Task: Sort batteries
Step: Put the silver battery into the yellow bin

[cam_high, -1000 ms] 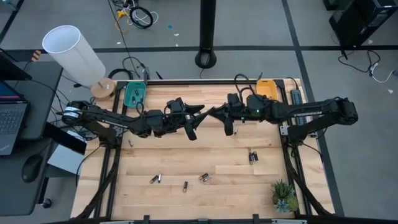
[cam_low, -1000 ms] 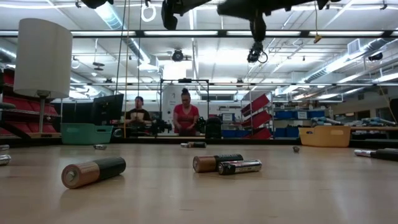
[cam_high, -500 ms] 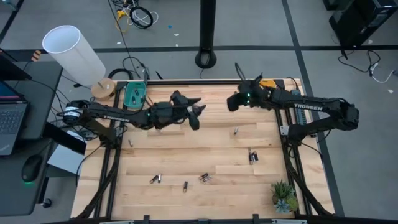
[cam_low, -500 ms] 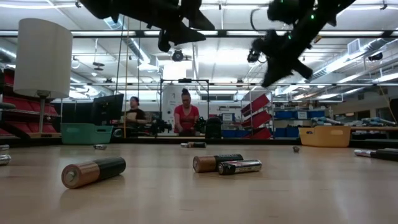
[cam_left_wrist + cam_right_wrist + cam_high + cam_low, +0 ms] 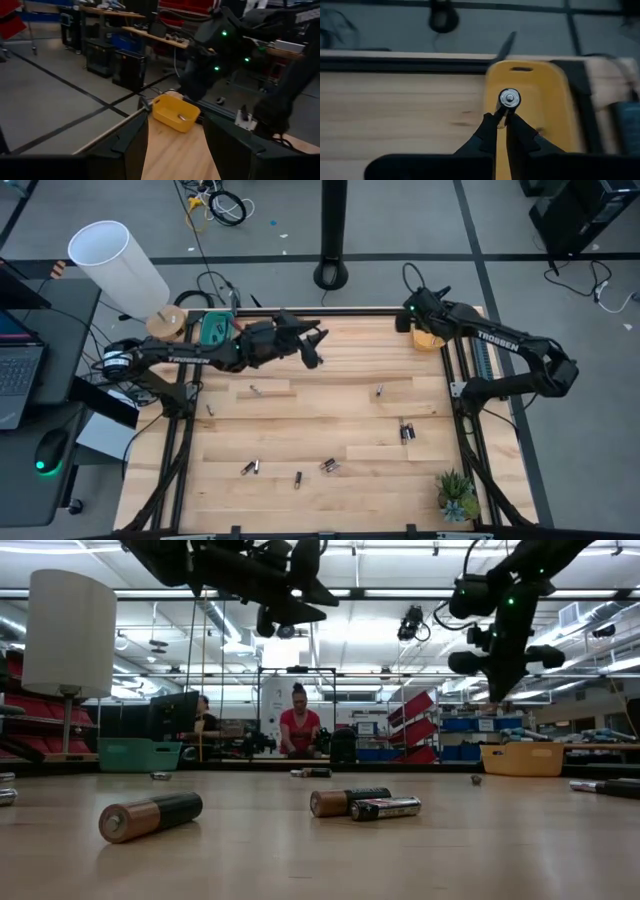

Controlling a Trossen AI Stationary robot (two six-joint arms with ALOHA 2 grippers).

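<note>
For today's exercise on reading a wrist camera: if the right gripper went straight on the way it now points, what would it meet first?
The right gripper, shut on a battery, points down at the yellow tray. The tray's floor looks like the first thing in its line, though the depth is hard to judge.

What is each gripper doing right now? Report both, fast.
Left gripper: open, empty, raised over the table's far side.
Right gripper: shut on a battery, above the orange tray.
</note>
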